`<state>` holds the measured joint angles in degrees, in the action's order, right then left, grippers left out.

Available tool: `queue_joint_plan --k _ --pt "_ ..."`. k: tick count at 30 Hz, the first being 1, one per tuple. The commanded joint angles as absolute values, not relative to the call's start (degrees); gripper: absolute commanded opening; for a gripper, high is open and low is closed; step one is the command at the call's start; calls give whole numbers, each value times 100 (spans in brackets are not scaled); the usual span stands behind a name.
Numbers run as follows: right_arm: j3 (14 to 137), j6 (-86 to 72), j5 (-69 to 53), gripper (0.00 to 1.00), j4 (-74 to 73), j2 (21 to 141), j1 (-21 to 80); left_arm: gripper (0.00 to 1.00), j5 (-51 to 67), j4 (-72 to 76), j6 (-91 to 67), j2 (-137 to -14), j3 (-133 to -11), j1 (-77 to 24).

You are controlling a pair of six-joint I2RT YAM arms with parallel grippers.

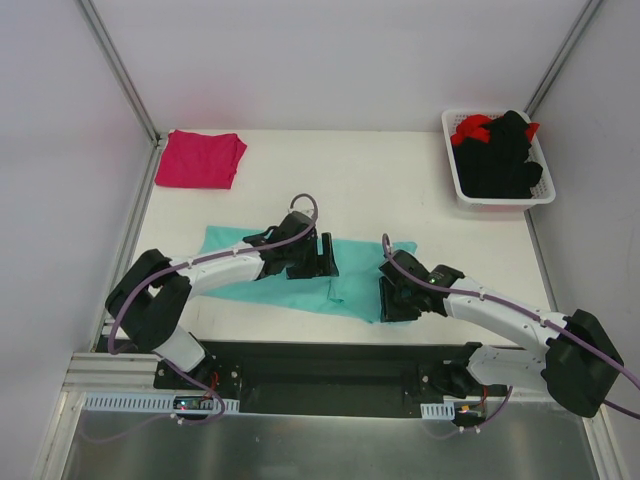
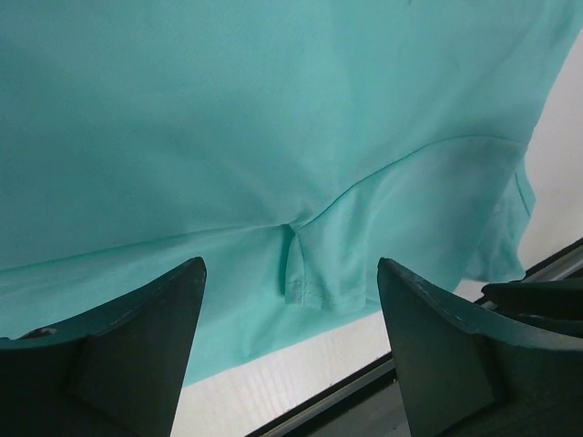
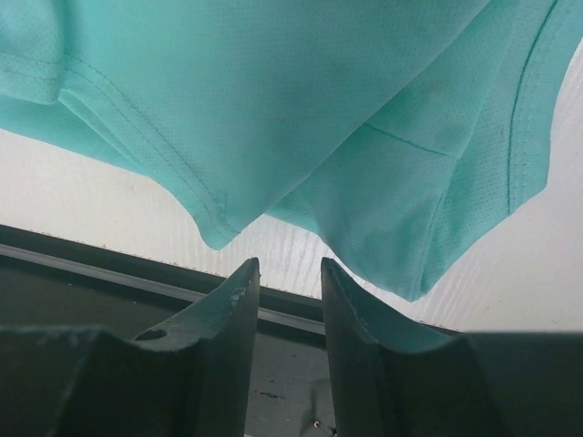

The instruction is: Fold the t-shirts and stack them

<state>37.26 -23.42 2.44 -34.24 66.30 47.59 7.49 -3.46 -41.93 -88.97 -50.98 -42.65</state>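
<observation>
The left gripper (image 2: 290,271) hovers with jaws spread wide over the teal t-shirt (image 2: 273,118), gripping nothing. The right gripper (image 3: 286,266) has its jaws only narrowly apart at the shirt's hemmed corner, and no cloth shows in the gap. The wrist views show these gaps. The overhead view alone shows that one teal shirt spread mid-table (image 1: 350,180), one folded magenta-pink t-shirt (image 1: 200,158) at the far left corner, and one white basket (image 1: 505,200) of black garments (image 1: 505,155) and a red garment (image 1: 472,130) far right.
</observation>
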Motion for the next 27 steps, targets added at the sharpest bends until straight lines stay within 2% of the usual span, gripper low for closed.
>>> queue_joint_plan --k 1,7,13,17,23,27 --pt "3718 -2434 325 36 -3375 6609 4755 74 756 -272 -4596 -8622 -4869 -4386" --pt "3709 -2443 334 36 -3375 6592 4772 71 729 -106 -4886 -8543 -4913 -4447" --pt "3665 -2443 404 35 -3463 6504 4755 51 738 413 -5212 -8455 -4966 -4447" --pt "3656 -2435 413 35 -3472 6486 4764 46 853 448 -5299 -8683 -5036 -4517" --pt "3612 -2435 404 35 -3472 6478 4755 33 1037 1054 -5650 -8876 -4738 -4623" --pt "3586 -2435 413 35 -3498 6460 4764 30 1230 1564 -5880 -9052 -4571 -4676"
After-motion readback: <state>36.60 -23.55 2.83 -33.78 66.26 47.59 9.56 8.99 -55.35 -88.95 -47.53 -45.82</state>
